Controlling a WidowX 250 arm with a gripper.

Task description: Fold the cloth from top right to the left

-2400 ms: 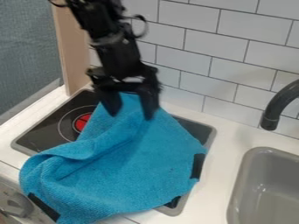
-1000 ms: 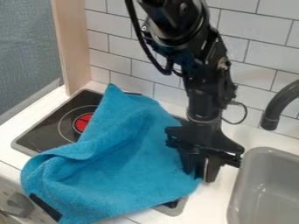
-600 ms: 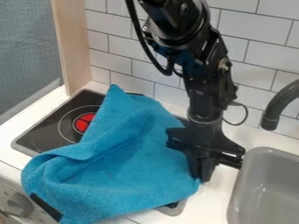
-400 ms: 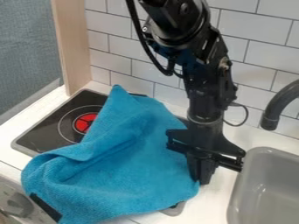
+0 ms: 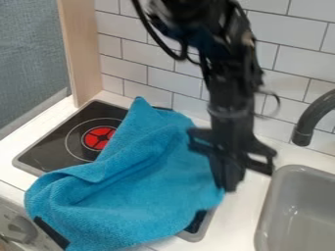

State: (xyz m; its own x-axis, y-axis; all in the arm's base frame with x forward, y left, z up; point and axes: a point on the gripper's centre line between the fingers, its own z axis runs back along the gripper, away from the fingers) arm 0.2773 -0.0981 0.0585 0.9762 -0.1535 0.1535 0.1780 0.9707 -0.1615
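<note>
Pinching cloth (image 5: 131, 191) at sink-side edge, apparently; jaws near sink (image 5: 294, 168).

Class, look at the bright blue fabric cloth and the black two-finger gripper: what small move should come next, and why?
Probably a slight lift toward the left: the gripper appears closed on the right edge of the cloth, and most of the cloth lies left of it, over the black stovetop.
</note>
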